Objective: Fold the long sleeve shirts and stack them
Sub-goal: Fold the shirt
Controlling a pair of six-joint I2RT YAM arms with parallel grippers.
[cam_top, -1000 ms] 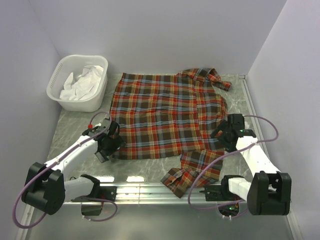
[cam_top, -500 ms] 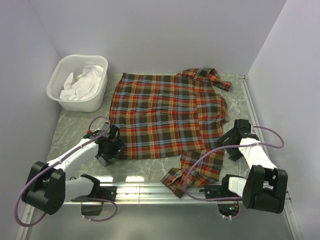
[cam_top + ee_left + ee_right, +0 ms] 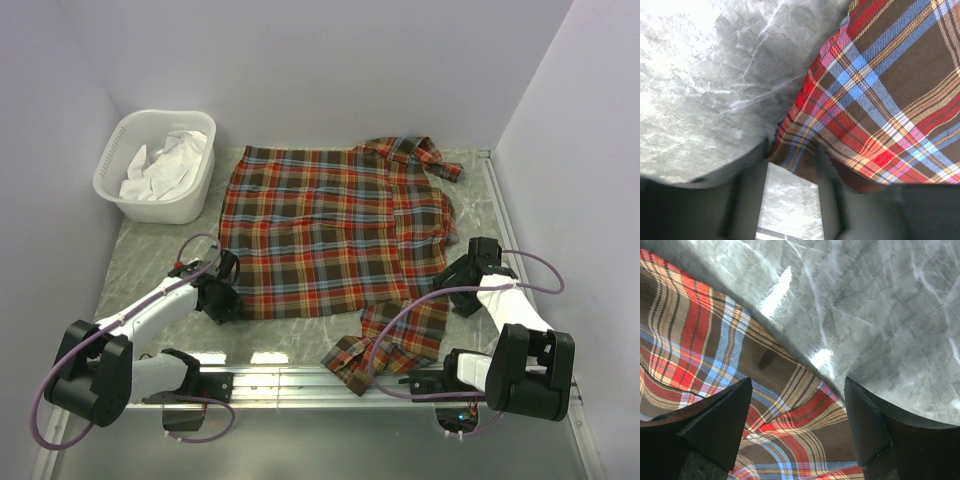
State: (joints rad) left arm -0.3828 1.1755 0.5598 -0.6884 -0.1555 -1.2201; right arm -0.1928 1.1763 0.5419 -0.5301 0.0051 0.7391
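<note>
Though low — left claw (image 3: 790, 152), right claw (image 3: 797, 385) agape

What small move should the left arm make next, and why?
Probably close the left gripper on the near corner of the plaid shirt. The left wrist view shows its fingers apart, with that corner lying right at the gap, flat on the table. The right gripper is also open, straddling the shirt's opposite edge, so both look placed for a grasp.

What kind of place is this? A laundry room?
Probably a robot test booth, not a home: plain walls box in a marbled table, with two robot arms at its edge and a plaid shirt.
</note>
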